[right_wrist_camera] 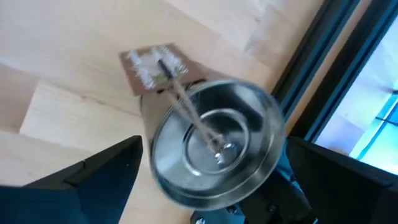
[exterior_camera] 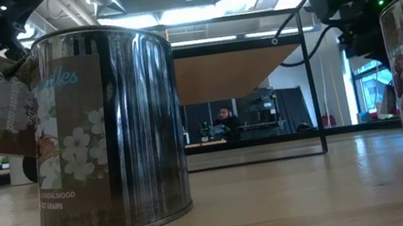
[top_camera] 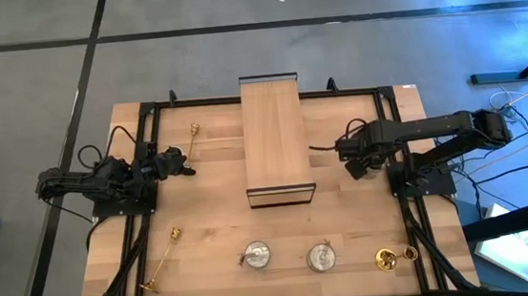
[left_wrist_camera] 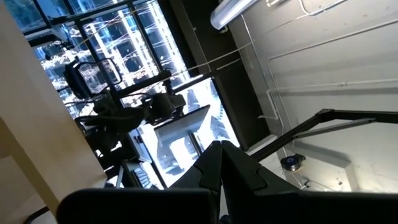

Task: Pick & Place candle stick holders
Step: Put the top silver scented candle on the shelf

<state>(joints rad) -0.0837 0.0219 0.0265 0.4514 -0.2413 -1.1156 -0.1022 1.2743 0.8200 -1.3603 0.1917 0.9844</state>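
Three squat silver holders and three gold ones are spread over the table (top_camera: 348, 227), taking its far edge in the high view as 12 o'clock. The right gripper (top_camera: 357, 166) hangs at 3 o'clock, just beside the wooden shelf (top_camera: 276, 133) that fills the centre. Its fingers (right_wrist_camera: 112, 171) are spread as wide as they go, one on each side of a silver holder (right_wrist_camera: 214, 146). The holder sits between them, but I cannot tell whether the pads actually touch its wall. A string runs from its bowl to a paper tag (right_wrist_camera: 155, 65) that lies on the wood beside it. A second silver holder (top_camera: 255, 256) and a third silver holder (top_camera: 321, 256) stand near each other at 6 o'clock, close to the near edge. A gold holder (top_camera: 389, 259) lies at 5 o'clock, and a slim gold candlestick (top_camera: 163, 257) lies on its side at 7 o'clock. A small gold candlestick (top_camera: 192, 128) rests at 11 o'clock. The left gripper (top_camera: 187, 166) waits at 9 o'clock with its fingers (left_wrist_camera: 214, 165) pressed together on nothing.
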